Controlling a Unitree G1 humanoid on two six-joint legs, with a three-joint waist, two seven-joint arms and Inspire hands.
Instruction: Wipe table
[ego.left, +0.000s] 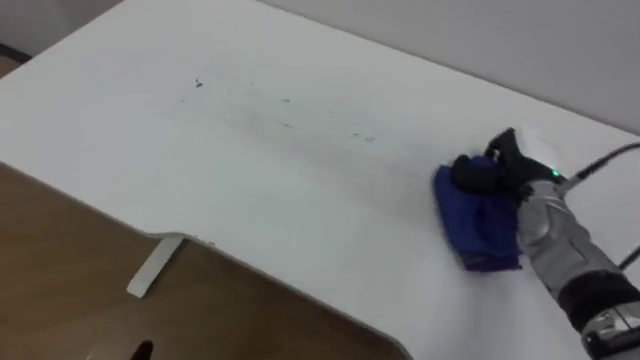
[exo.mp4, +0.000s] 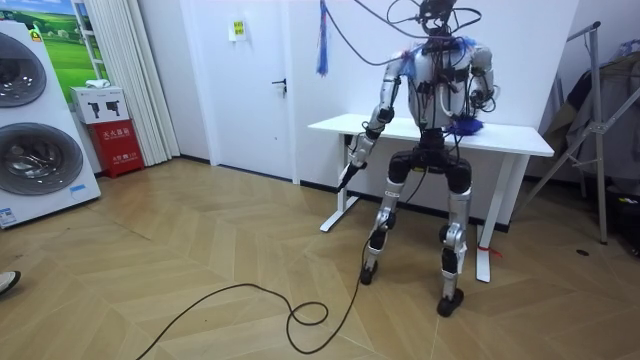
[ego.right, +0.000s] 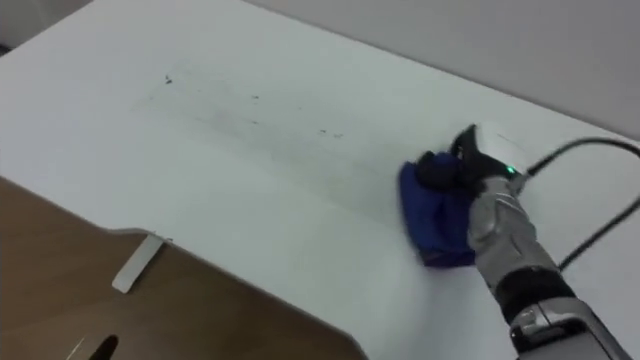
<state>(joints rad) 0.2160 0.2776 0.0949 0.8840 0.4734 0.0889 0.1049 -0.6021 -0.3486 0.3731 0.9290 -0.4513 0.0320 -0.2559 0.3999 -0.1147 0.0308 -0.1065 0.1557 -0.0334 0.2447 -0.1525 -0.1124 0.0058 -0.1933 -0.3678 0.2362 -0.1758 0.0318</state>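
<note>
White tabletop (ego.left: 300, 220) against a pale wall, wood floor (ego.left: 60, 270) below its near edge. In the room view the robot stands upright at the tabletop's long side, facing it, back to the camera. Faint dark specks (ego.left: 285, 125) and grey smears run in a band across the middle of the top, from far left toward centre. The blue cloth (ego.left: 482, 228) lies bunched on the tabletop's right part, apart from most of those marks, with a flap running back under the forearm. Your right hand (ego.left: 492, 172) sits on the cloth's far end, dark fingers curled down into the fabric, so read it as gripping the cloth and pressing it on the surface. Your left hand (exo.mp4: 346, 176) hangs low by the table's edge on the room view's left, off the work; too small to tell how its fingers are set. Step in hand, as I judge it: mid-wipe, cloth at the right end of a stroke, dirty band not yet covered. The next move probably calls for a sweep leftward and away across the specks, with even downward pressure so the cloth does not roll up under the palm, and a firm grip so the flap comes along. Watch the reach: the far-left specks sit well away from the hand, so you may need to lean or side-step.
</note>
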